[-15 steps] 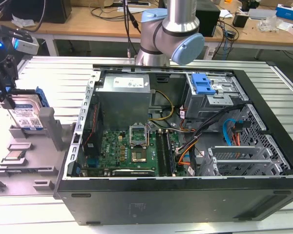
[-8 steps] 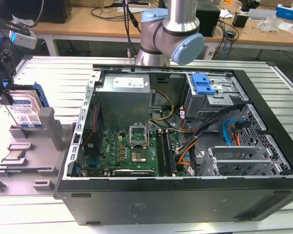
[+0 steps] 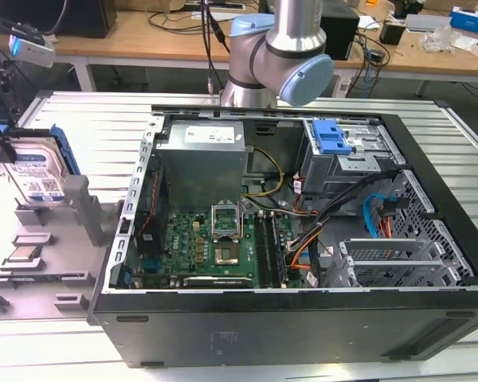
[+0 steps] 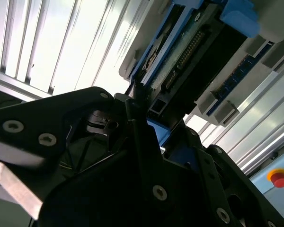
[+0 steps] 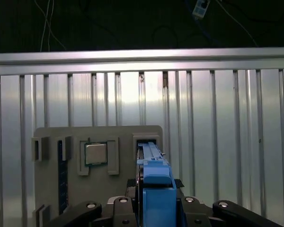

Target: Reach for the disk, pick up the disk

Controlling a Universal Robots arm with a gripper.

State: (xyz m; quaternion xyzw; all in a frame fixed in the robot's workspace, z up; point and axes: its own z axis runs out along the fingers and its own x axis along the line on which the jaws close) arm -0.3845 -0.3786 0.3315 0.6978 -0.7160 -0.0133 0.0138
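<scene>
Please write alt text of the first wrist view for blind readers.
The disk, edge-on in its bright blue plastic bracket, stands in a grey fixture plate, with the black gripper on either side. A small square CPU chip lies beside it.

arm reaches toward the exterior view's left; end effector points down

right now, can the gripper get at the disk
Likely yes: the gripper is right at the top edge of the disk, which stands on edge in the grey holder, with nothing between them.
</scene>
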